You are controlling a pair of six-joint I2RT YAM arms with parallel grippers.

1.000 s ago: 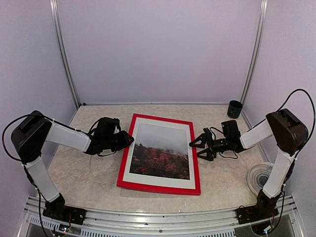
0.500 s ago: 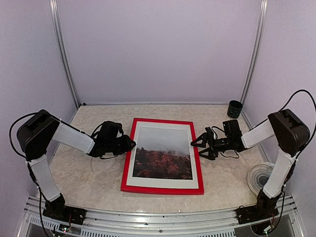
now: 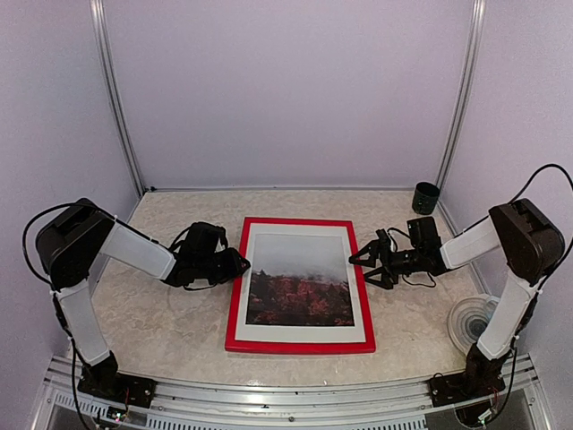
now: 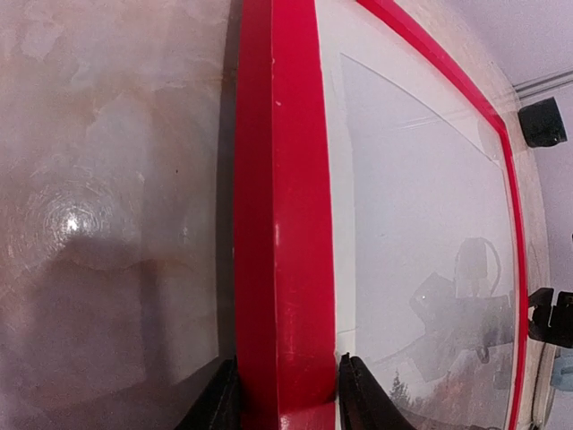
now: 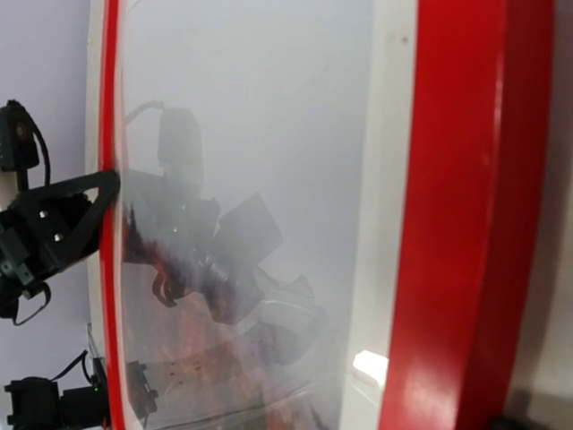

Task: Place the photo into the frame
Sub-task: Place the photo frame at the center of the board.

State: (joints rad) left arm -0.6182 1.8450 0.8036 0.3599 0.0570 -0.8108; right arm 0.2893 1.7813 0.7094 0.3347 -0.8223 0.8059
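The red frame (image 3: 300, 345) lies flat in the middle of the table, with the photo (image 3: 300, 296) of red-orange trees under a misty sky inside it, behind glass. My left gripper (image 3: 242, 264) is shut on the frame's left bar (image 4: 282, 269), one fingertip (image 4: 215, 403) outside it and the other on the white border. My right gripper (image 3: 363, 266) stands open at the frame's right bar (image 5: 466, 224), its tips close to the edge; I cannot tell if they touch. The right wrist view shows the glazed photo (image 5: 251, 179) with reflections.
A small black cup (image 3: 426, 197) stands at the back right corner. A translucent round dish (image 3: 470, 322) sits beside the right arm's base. Metal posts and lilac walls close in the table on three sides.
The frame has slid right and turned until it lies squarer to the table. My left gripper has moved right with it, and the right gripper has backed off slightly to the right.
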